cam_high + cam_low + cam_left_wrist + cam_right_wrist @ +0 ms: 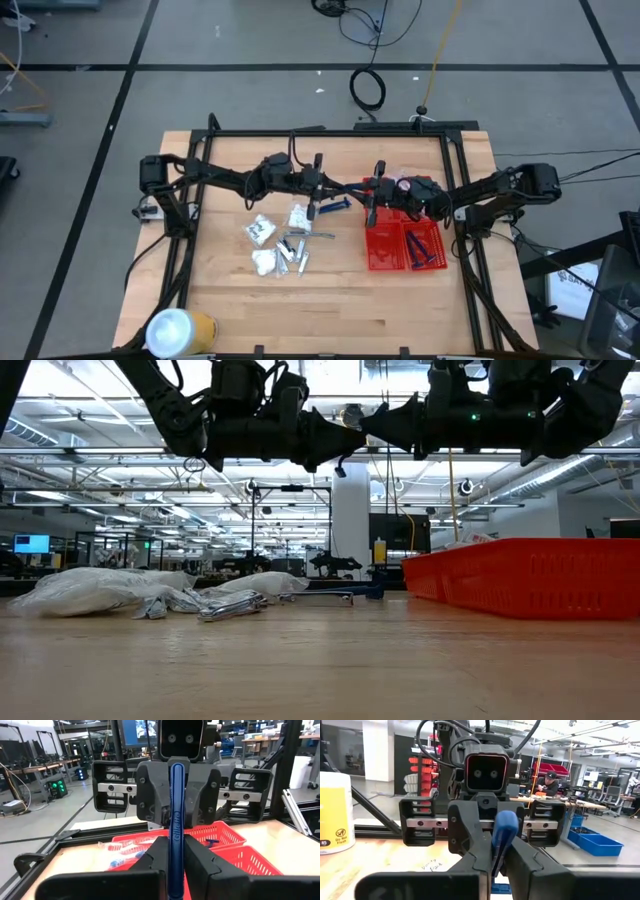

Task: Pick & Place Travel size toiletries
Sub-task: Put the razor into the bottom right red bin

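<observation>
Catching both arms up in the air over the middle of the table (330, 300), tips pointed at each other and nearly touching. Holding 1 blue razor (176, 805) between the 2 of them: left gripper (176, 842) clenched on the handle, fingers pressed against it on both sides, and right gripper (497, 845) clamped on the other end of that same blue piece, going by its own wrist camera. So, razor off the table, bridged between the grippers, above the gap between the loose pile and the red basket (385, 262).

Rest of the toiletries down on the wood on the left arm's side: white crinkly packets (262, 230) and, just beside them, a few short silver tubes (295, 250). Already sitting in the basket, in the compartment nearest the right arm's base: two blue-handled pieces (420, 248), can't tell whether razors or toothbrushes. Also a big white-and-yellow roll (180, 330) well apart from all that, at the table's front corner on the left arm's side.
</observation>
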Robot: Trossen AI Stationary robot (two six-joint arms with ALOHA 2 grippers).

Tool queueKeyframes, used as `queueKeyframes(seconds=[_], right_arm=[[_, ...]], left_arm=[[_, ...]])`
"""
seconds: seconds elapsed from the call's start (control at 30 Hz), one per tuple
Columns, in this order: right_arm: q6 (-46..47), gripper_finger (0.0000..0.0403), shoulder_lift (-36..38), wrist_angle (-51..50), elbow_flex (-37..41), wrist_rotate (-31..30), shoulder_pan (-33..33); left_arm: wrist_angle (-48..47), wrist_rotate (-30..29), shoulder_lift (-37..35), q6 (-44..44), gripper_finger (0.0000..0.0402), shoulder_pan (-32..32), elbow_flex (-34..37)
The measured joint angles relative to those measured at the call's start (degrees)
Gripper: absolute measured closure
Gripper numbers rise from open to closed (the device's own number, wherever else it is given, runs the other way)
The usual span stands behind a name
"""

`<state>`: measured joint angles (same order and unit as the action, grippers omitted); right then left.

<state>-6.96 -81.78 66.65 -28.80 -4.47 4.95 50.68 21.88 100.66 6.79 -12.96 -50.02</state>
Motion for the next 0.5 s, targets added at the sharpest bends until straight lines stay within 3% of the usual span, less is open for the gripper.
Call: queueKeyframes(seconds=[0.27,0.5], right_arm=[[0.3,0.0382,6.4,-8.9,-0.1,0.6,1.7],[-0.2,0.0382,19.6,-25.9,0.0,-2.5,2.7]], left_arm=[[0.2,-8.4,0.0,-7.0,0.0361,1.7,-0.3],[-0.2,-12.3,-0.7,-7.4,0.0264,2.9,0.0]])
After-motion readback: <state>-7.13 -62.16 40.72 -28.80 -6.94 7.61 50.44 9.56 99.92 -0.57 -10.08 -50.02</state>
